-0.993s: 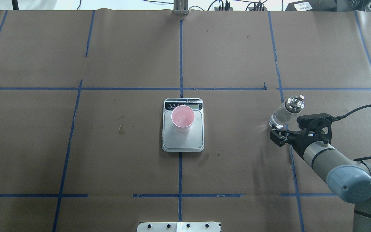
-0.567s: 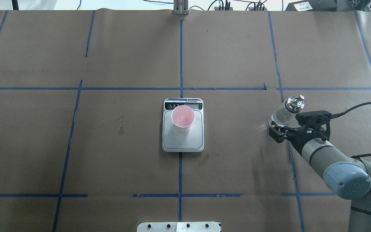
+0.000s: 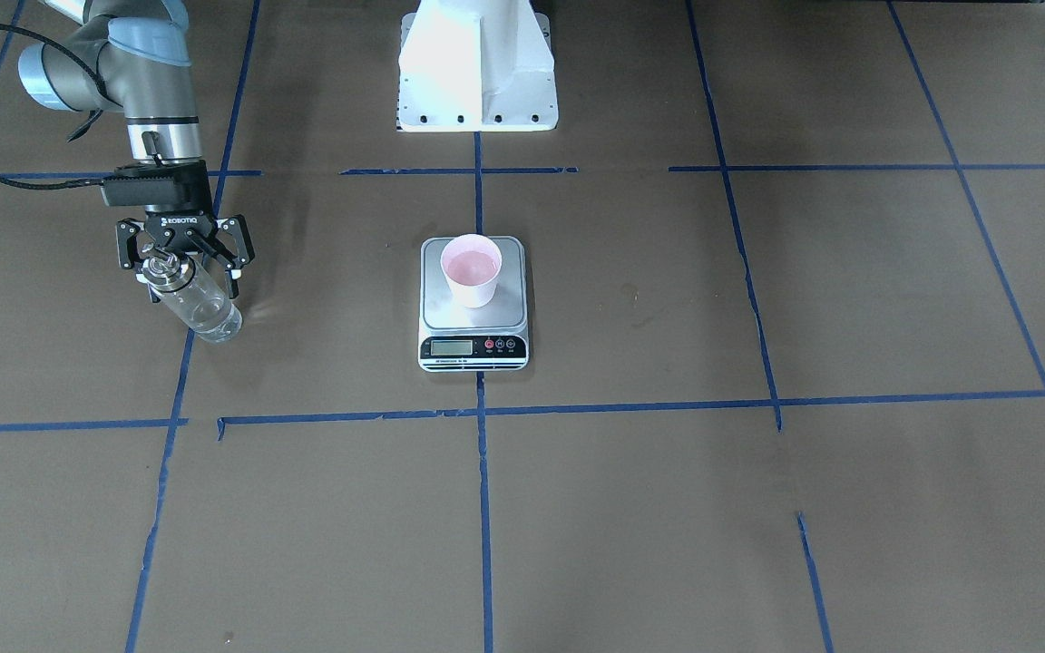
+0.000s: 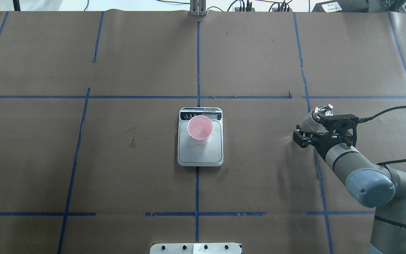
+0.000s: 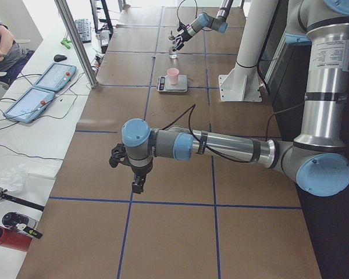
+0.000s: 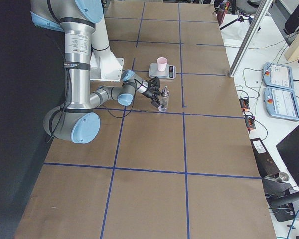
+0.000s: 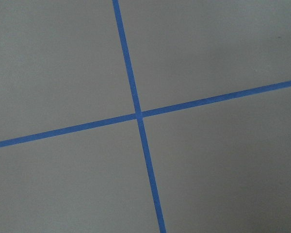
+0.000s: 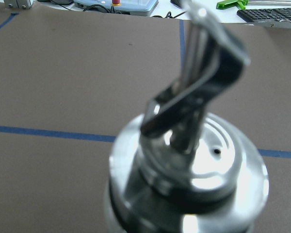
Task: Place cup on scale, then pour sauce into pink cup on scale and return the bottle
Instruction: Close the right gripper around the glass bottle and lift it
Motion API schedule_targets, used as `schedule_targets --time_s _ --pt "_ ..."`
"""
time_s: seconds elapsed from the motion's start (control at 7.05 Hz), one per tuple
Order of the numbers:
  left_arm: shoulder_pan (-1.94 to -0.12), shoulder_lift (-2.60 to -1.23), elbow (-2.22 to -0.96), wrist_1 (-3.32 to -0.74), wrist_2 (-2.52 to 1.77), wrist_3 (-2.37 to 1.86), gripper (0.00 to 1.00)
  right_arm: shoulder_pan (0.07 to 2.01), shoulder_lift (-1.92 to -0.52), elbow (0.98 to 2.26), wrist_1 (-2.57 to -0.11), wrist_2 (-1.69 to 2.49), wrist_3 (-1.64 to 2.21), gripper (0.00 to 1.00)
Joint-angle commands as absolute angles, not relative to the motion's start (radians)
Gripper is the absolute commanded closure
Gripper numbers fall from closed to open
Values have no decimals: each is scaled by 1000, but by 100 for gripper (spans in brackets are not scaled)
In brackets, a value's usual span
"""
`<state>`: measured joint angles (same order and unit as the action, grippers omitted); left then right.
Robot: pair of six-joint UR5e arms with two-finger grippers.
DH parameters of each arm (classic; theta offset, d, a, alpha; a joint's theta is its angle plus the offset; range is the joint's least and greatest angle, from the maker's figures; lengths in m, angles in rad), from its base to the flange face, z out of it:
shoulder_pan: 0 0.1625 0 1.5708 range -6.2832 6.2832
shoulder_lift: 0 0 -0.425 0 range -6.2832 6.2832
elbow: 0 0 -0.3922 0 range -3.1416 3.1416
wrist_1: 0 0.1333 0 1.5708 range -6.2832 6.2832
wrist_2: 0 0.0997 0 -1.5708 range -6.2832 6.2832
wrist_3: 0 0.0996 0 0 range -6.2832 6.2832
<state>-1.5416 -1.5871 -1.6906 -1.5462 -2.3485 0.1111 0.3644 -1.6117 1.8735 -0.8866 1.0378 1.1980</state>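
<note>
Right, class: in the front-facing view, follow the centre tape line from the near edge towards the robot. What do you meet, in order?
Scale, display strip first → cup on its plate → white robot base. The bottle sits off that line, so it is left out.

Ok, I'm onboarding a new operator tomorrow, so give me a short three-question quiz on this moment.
1. True or false: the cup stands on the scale's plate.
2. The right gripper is: A) shut on the cup; B) open, fingers either side of the bottle's body; C) open, above the scale.
3. Fill in: the left wrist view shows only the table cover and two crossing lines of blue ____.
Key: 1 true; 2 B; 3 tape.
</note>
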Motion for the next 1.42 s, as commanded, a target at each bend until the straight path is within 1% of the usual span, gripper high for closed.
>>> schedule_targets --time_s 0.0,0.14,0.28,0.43,0.57,0.71,0.85,1.13,1.28 --pt "-1542 -1588 -1690 -1546 -2349 110 0 371 -1591 1850 -887 1037 1198 0" --pt "-1542 -1589 -1690 -1545 -2347 110 0 374 -1591 1848 -887 1038 1198 0" --pt "-1542 -1589 -1690 -1545 -2349 110 0 374 -1589 1848 -887 1037 1204 21" --pt "-1542 -1589 -1690 -1545 -2349 110 0 376 -1589 1850 -885 1037 1212 76" --pt "-1542 -1589 -1690 -1545 -2349 110 0 374 -1588 1851 -884 1019 1213 100" --pt "-1540 -1589 -1690 -1545 -2349 110 0 376 -1588 1858 -874 1002 1213 100" --pt "-1540 -1591 -1690 -1545 -2349 110 0 377 -1594 1858 -812 991 1200 100" --pt "-1540 -1589 -1690 -1545 -2349 110 0 397 -1591 1881 -793 994 1163 100" --pt "-1540 -1589 -1692 -1545 -2349 110 0 408 -1591 1896 -792 989 956 100"
